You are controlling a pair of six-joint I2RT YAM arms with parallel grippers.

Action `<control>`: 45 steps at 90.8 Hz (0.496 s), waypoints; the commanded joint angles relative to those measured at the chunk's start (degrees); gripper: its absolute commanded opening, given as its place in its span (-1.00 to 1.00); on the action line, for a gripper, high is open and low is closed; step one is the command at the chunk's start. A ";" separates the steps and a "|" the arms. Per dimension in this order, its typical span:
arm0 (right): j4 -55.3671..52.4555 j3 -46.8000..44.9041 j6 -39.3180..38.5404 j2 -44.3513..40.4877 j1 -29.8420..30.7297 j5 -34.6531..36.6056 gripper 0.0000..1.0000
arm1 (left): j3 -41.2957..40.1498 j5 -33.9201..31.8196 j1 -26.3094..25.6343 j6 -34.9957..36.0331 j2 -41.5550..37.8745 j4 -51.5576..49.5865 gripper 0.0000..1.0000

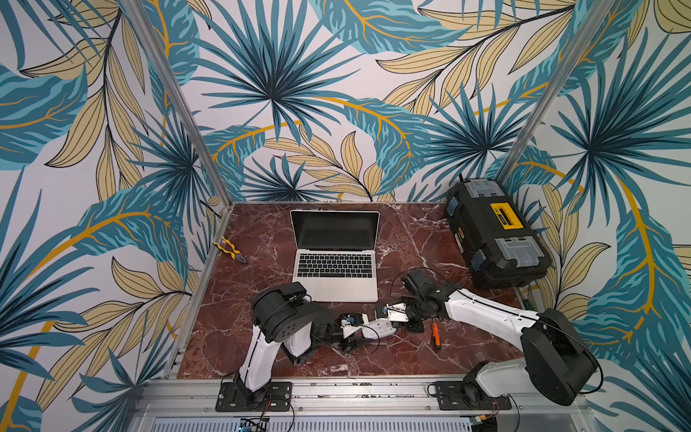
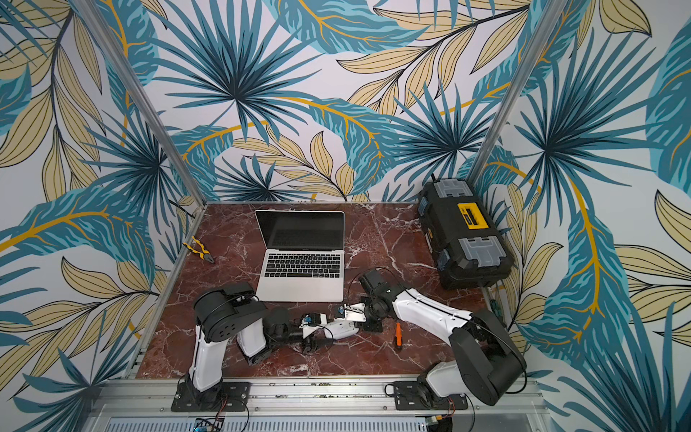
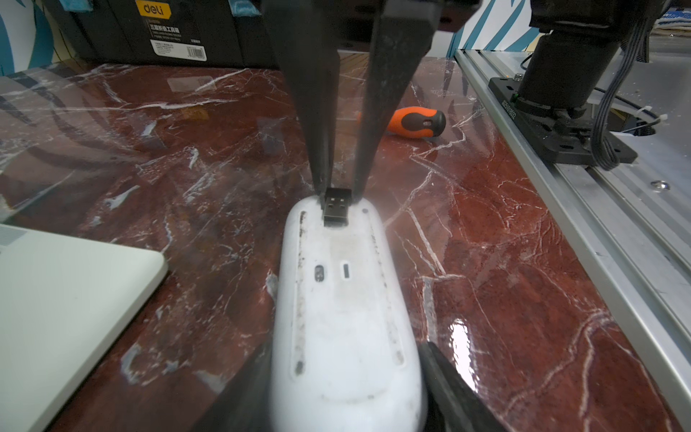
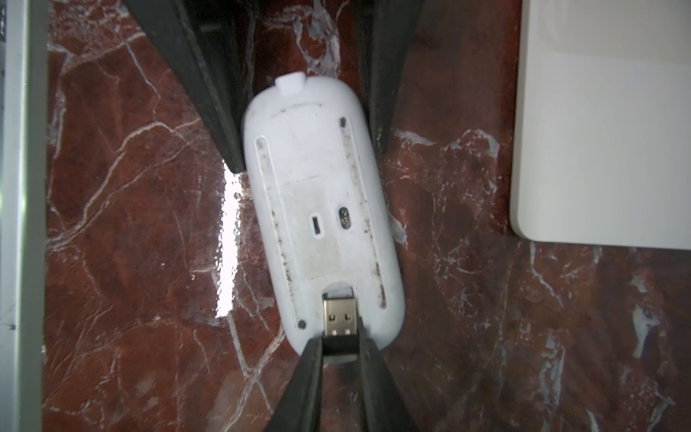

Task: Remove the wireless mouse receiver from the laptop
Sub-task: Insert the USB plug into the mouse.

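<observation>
The silver laptop (image 1: 336,288) (image 2: 303,288) stands open mid-table with its screen dark. Just in front of it, my left gripper (image 3: 346,351) is shut on a white mouse (image 3: 344,299) (image 4: 318,179), held underside up with a finger on each long side. The wireless mouse receiver (image 4: 339,318) (image 3: 336,207), a metal USB plug with a black cap, lies at the slot in the mouse's far end. My right gripper (image 4: 339,342) is shut on its black cap. A corner of the laptop (image 3: 67,299) (image 4: 605,149) lies close by.
A black-and-yellow toolbox (image 1: 493,239) sits at the back right. An orange-handled screwdriver (image 1: 435,334) (image 3: 415,121) lies just right of the grippers. Yellow pliers (image 1: 229,250) lie at the left edge. The aluminium rail (image 3: 561,187) with the arm bases runs along the front.
</observation>
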 commanded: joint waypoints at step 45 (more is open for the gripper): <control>2.08 0.30 0.50 -1.14 0.45 -0.66 -0.26 | -0.19 -0.02 0.37 -0.42 1.29 -0.94 0.10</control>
